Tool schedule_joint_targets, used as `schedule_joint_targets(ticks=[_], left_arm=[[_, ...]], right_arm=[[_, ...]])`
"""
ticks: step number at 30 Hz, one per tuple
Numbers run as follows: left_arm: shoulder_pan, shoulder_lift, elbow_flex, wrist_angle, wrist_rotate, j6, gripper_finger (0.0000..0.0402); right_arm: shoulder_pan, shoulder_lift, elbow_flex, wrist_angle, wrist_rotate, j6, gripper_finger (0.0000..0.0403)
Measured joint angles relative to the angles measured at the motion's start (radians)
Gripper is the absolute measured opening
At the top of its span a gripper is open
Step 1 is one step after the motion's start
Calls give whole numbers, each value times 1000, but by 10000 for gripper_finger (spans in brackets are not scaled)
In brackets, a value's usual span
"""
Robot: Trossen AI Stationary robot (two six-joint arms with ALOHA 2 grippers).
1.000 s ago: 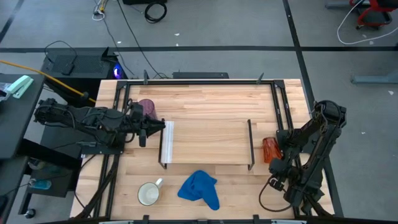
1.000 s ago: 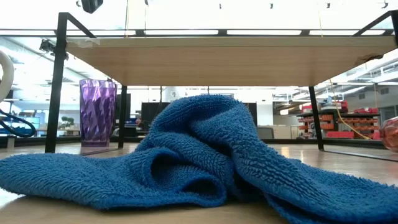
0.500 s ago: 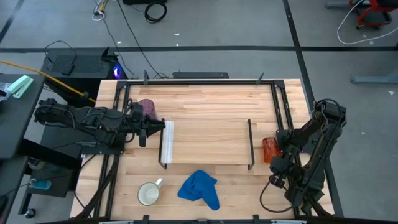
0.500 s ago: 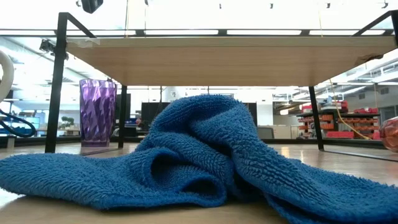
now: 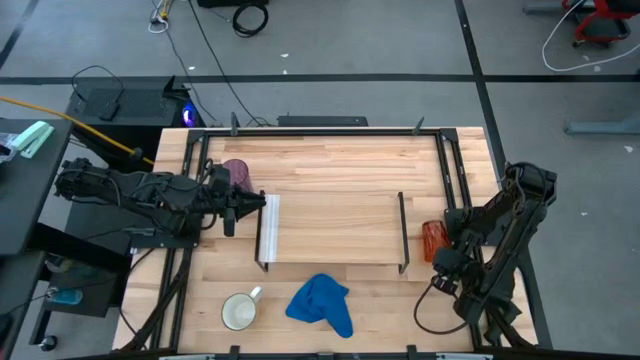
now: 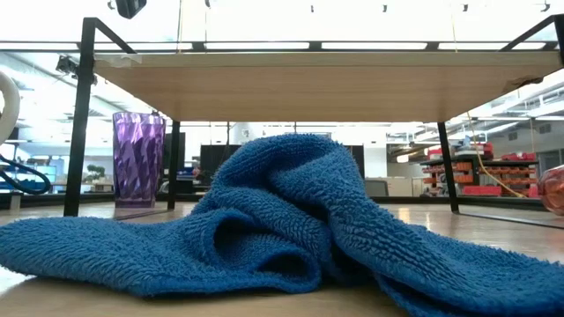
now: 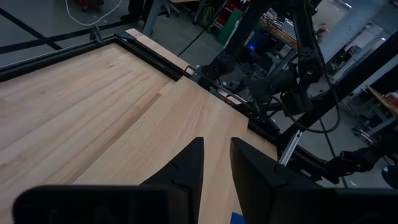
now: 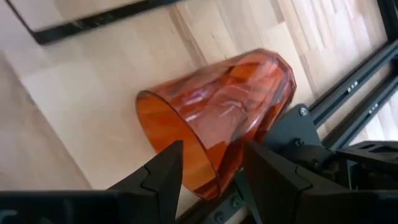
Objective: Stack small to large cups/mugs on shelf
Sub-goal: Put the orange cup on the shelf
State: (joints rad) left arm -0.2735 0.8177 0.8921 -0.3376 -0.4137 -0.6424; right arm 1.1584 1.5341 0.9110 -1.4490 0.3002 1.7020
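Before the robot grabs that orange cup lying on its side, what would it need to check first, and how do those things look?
1. Orange cup between the right gripper's fingers: ok, its rim sits in the gap.
2. Right gripper open: ok.
3. Cup upright: not ok, it lies on its side.
4. Shelf top free: ok, nothing on it.
5. Left gripper out of the way: ok, at the shelf's far end, holding nothing.
6. Purple cup upright: ok.

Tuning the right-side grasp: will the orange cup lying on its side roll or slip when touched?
The orange cup lies on its side, so a nudge would likely roll it, probably in a curve since it looks tapered. Its glossy faceted wall looks slippery. It seems thin and translucent, so probably light; the right hand could easily knock it away.
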Motion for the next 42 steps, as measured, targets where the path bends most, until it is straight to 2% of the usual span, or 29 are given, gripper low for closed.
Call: schedule_joint_targets(ticks=[6,24,30,39,42], left_arm=[[0,0,0,0,0,-1,91],[0,0,1,1,0,-23,86],[0,0,1,1,0,-29,84],[0,0,1,3,0,-53,81],[0,0,1,4,0,-54,78]], right_arm=[[-1,0,-47,29,-25,4,172],[-92,0,-114,93,-4,8,146],[-111,0,-114,94,37,56,111],[-111,0,-114,93,96,222,19],[-111,0,-114,94,100,268,11]])
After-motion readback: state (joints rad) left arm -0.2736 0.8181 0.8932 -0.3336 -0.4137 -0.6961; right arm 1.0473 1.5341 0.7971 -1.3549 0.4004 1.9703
